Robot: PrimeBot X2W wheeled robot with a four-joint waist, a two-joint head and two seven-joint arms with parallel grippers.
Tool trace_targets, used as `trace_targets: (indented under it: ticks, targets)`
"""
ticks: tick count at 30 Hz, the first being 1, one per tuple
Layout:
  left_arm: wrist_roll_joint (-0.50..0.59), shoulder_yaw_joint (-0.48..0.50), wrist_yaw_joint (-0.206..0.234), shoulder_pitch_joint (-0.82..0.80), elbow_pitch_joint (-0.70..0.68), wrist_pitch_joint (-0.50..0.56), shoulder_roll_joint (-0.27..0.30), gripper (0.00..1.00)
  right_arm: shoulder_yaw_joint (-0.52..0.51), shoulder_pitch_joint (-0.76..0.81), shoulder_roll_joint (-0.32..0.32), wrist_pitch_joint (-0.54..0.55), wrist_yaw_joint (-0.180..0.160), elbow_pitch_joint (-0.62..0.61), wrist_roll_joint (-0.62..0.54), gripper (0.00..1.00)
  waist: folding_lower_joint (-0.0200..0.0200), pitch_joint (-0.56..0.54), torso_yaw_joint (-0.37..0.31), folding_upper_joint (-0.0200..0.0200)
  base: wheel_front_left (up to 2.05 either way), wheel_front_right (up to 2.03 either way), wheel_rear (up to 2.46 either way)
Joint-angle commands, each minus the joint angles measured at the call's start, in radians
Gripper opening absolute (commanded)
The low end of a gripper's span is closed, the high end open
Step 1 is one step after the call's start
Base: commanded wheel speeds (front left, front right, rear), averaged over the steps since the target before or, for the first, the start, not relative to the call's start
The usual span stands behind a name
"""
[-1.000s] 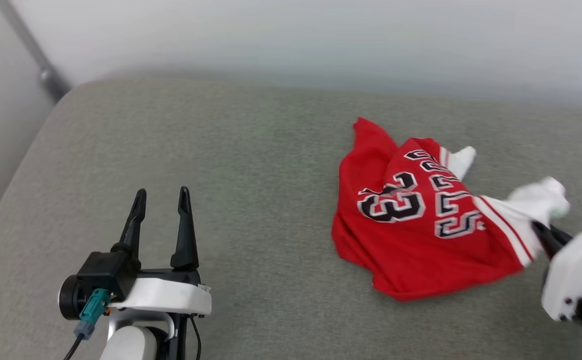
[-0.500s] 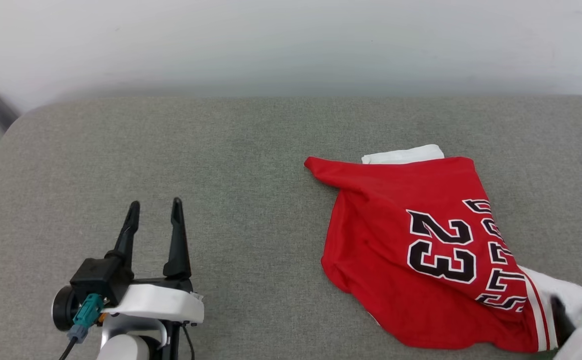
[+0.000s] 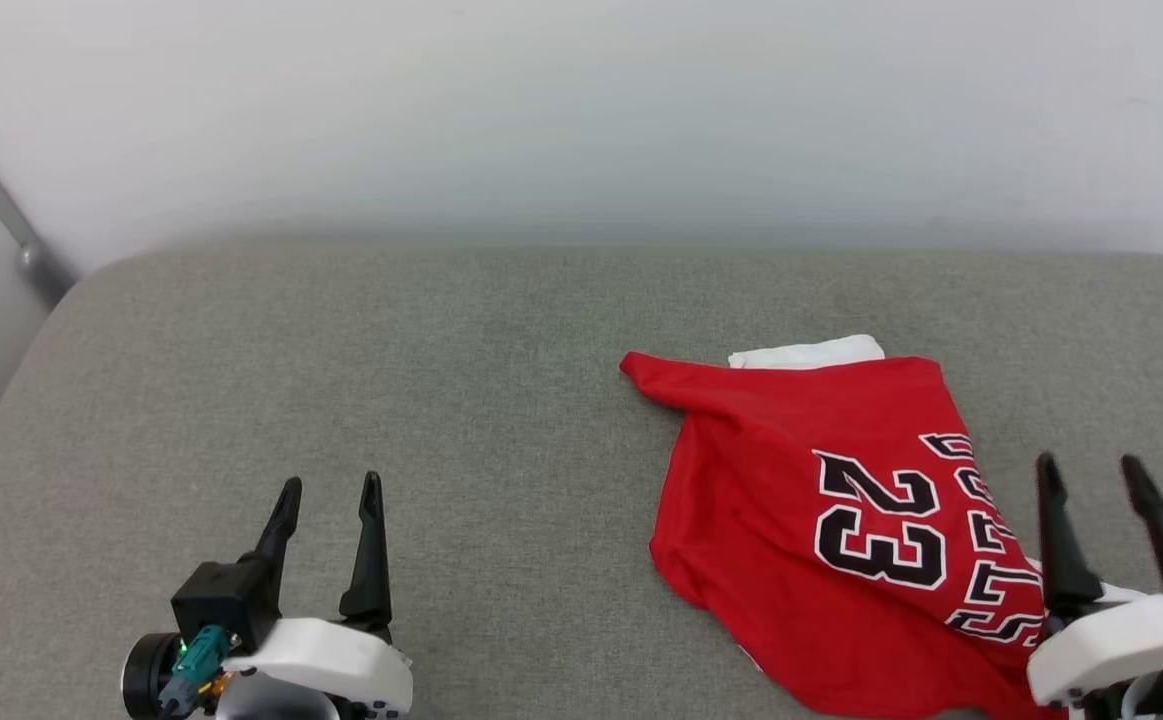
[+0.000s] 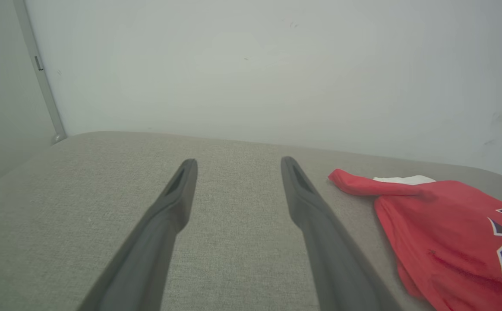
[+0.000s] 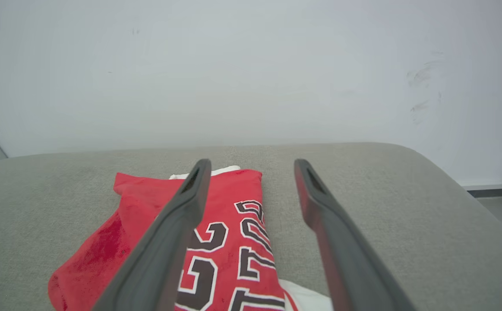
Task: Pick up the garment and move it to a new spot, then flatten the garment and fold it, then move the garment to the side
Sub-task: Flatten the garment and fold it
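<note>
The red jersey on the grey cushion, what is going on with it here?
A two-armed robot is working on the red number 23 jersey, which lies rumpled, not yet flattened or folded, on the grey cushion. Neither gripper holds it. The right gripper is open at the jersey's near right edge; the left gripper is open over bare cushion, well apart from it.

**End effector spread above the jersey**

The right end effector (image 5: 251,166) has its two dark fingers set wide apart, with nothing between them. Beneath lies the garment (image 5: 233,242), red with black, white-outlined characters, rumpled on the grey fabric surface (image 5: 363,181). A white sleeve (image 5: 227,169) peeks out at its far edge. A pale wall (image 5: 251,65) stands behind.
</note>
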Motion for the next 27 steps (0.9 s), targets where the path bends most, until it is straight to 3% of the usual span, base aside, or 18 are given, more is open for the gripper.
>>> trace_targets:
  ticks: [1,12,17,21,27]
  targets:
    - [-0.002,-0.002,-0.003,0.02,-0.001,0.007,0.004,1.0,0.032,0.025,0.005,-0.002,0.0,-0.021,-0.007,1.0,0.0,-0.011,-0.007,0.0,0.0,0.0,0.0]
    - [-0.008,-0.019,0.006,0.029,0.011,0.03,0.006,1.0,0.139,0.111,0.018,0.017,0.0,-0.13,-0.031,1.0,0.0,-0.02,-0.053,0.0,0.0,0.0,0.0]
    - [-0.002,-0.041,-0.013,-0.014,0.029,0.062,0.018,1.0,0.151,0.114,0.021,0.033,0.0,-0.153,-0.032,1.0,0.0,-0.018,-0.073,0.0,0.0,0.0,0.0]
    - [-0.001,-0.098,-0.056,-0.095,0.075,0.137,0.006,1.0,0.148,0.105,0.022,0.044,0.0,-0.163,-0.03,1.0,0.0,-0.008,-0.088,0.0,0.0,0.0,0.0]
    - [-0.023,-0.225,-0.155,-0.281,0.212,0.366,-0.033,1.0,0.156,0.079,0.022,0.06,0.0,-0.17,-0.028,1.0,0.0,0.053,-0.139,0.0,0.0,0.0,0.0]
